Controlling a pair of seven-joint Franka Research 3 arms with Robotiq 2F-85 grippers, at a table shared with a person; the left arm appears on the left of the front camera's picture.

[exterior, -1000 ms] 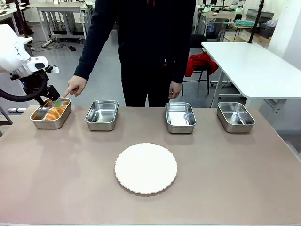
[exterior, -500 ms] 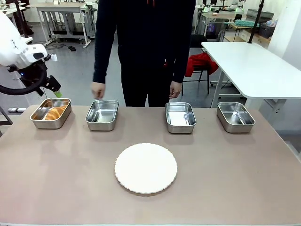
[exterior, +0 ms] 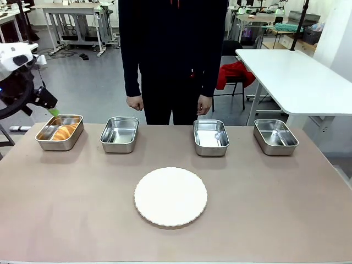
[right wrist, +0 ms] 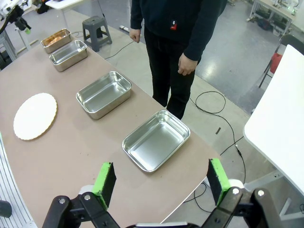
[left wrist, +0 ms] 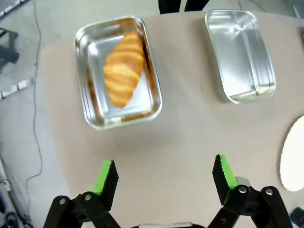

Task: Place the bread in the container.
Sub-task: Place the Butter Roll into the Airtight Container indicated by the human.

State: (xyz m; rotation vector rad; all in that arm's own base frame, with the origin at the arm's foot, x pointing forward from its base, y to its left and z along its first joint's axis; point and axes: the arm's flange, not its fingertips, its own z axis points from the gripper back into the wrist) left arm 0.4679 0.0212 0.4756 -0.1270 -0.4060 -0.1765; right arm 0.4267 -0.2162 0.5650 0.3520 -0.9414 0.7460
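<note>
While lying diagonally inside the shiny rectangular stainless-steel container (exterior: 59, 132) at the table's far left corner, golden-brown ridged croissant bread (exterior: 65, 131), covering less than half of the pan floor. Left black gripper with green pads (left wrist: 164, 176) raised above and off to the side of that pan, fingers spread wide, nothing between them. Right gripper (right wrist: 161, 183) likewise spread and empty. Three matching steel pans along the far edge; round white plate (exterior: 170, 196) nearer the middle. Person's hands (exterior: 135, 103) hanging at sides.

Front camera facing the person across the table (exterior: 264, 220), left wrist camera close above the container (left wrist: 118, 71), right wrist camera high over the far end, all sharing the container row.
</note>
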